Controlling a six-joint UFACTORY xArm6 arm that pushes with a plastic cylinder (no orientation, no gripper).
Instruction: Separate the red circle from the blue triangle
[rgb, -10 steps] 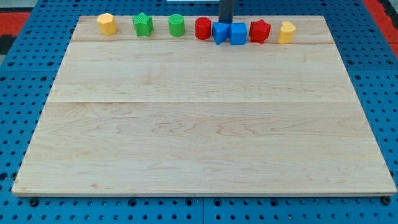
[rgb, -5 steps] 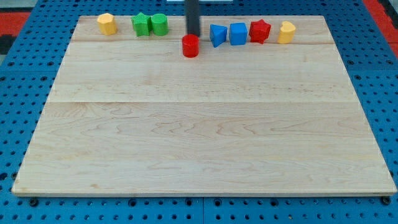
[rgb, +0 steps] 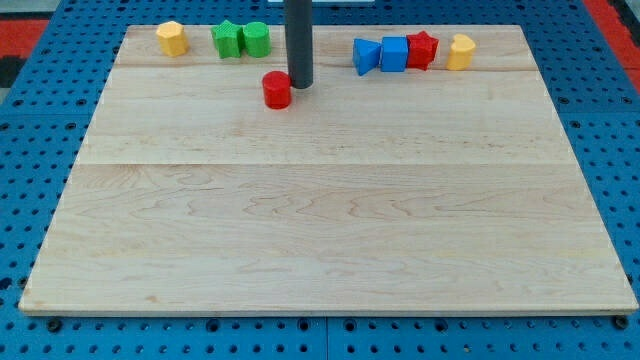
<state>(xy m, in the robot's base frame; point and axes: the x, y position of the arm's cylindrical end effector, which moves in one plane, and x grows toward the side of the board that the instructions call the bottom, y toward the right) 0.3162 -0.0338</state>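
On a pale wooden board (rgb: 330, 230), the rod's tip (rgb: 299, 84) rests just to the right of the red circle (rgb: 277, 89), touching it or very nearly, with the blue triangle (rgb: 366, 55) well apart near the view's top. The arm carries no claw at all, only the bare rod, so nothing is held or gripped; the circle simply sits loose on the wood.

The danger now looks like one of overreach. Up and to the view's left wait a green circle (rgb: 256, 39) and a green star (rgb: 228, 40), packed side by side, with a yellow block (rgb: 172, 38) further along; a push that veers upward could ram the red circle into them. A glancing contact could also let the round block roll off the tip's line. A return sweep to the right might disturb the triangle, which sits against a blue cube (rgb: 394, 54), with a red star (rgb: 423, 49) and a second yellow block (rgb: 461, 51) beyond.

The board is made of joined planks, smooth and mostly bare. It lies on a blue perforated bench (rgb: 40, 120), with a red patch (rgb: 20, 35) at the upper corners.
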